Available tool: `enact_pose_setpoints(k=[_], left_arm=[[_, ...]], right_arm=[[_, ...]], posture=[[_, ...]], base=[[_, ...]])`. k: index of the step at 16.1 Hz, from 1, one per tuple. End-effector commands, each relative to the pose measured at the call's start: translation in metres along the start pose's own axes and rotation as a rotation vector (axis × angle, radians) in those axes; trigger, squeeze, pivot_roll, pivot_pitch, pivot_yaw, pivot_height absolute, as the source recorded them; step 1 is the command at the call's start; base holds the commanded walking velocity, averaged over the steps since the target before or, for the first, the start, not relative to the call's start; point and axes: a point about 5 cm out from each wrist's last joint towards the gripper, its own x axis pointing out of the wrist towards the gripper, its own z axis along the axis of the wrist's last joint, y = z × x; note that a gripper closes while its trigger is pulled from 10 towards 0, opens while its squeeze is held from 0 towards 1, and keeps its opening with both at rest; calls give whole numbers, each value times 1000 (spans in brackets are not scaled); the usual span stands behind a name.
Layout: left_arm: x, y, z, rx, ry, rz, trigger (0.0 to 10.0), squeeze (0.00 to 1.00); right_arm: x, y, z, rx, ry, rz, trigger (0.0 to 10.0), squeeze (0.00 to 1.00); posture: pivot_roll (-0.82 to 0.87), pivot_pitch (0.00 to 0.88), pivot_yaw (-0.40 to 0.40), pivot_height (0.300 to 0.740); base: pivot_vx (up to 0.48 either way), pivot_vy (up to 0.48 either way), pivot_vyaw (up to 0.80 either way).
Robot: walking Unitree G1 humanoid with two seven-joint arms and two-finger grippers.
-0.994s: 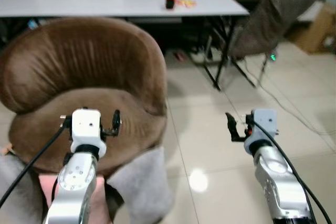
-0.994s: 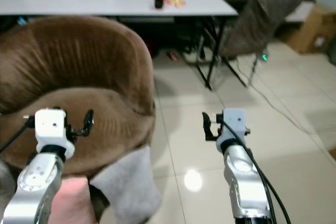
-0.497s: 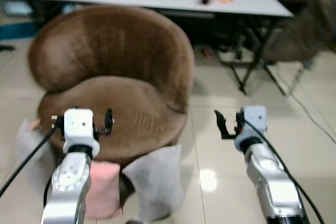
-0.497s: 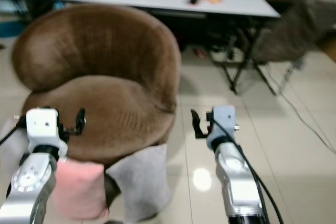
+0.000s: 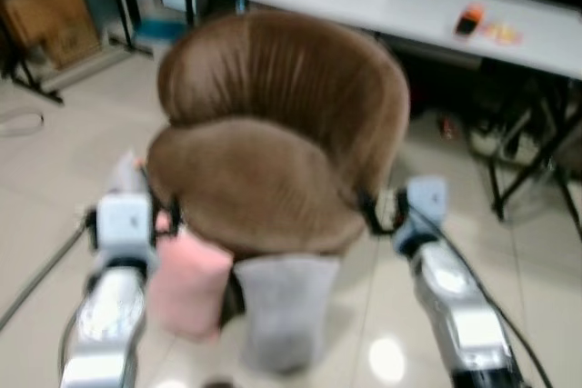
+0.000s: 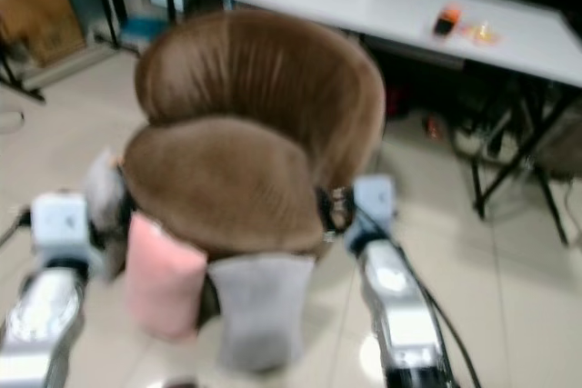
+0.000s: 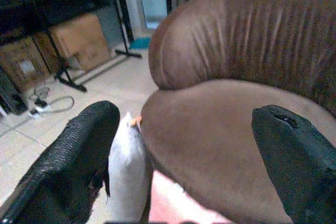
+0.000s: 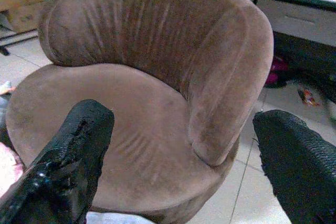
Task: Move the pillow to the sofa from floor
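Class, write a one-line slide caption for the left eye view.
Pink pillow and grey pillow lean against brown sofa.

Head stereo pair: looks forward and down, blurred, onto the brown sofa (image 5: 273, 143) and floor. Wrist cameras: each sights along its own black fingers, close to the sofa seat. All four views share the sofa.

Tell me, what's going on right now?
Left pincer and right pincer open, empty. Pink fabric pillow and grey fabric pillow on floor against round brown velvet sofa. Nothing between.
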Motion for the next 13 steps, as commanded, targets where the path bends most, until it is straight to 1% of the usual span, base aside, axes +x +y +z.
enact_pose_setpoints(k=[1,2,4,6,9,11,13], left_arm=[[-1,-8,4,-10,-22,-24,10000,0],[-2,-9,5,6,-29,-46,10000,0],[-3,-9,5,5,-34,-56,10000,0],[-5,-9,4,-1,-36,-66,10000,0],[-5,-9,4,-1,-37,-79,10000,0],[-5,-8,4,1,-39,-81,10000,0],[-4,-7,3,6,-38,-78,10000,0]], right_arm=[[-3,-13,-2,-23,10,-47,10000,0],[-3,-14,-2,-24,9,-53,10000,0],[-4,-16,-4,-26,9,-74,10000,0],[-7,-20,-6,-27,17,-100,10000,0],[-9,-20,-8,-34,20,-111,10000,0],[-8,-22,-10,-38,38,-139,10000,0],[-7,-22,-10,-42,41,-142,10000,0]], posture=[[72,0,-68,740],[73,0,-68,740],[73,0,-68,740],[72,0,-66,740],[70,0,-59,740],[71,0,-61,740],[73,0,-61,740]], base=[[0,0,0],[0,0,0],[0,0,0],[268,0,0],[329,0,779],[339,0,0],[339,0,0]])
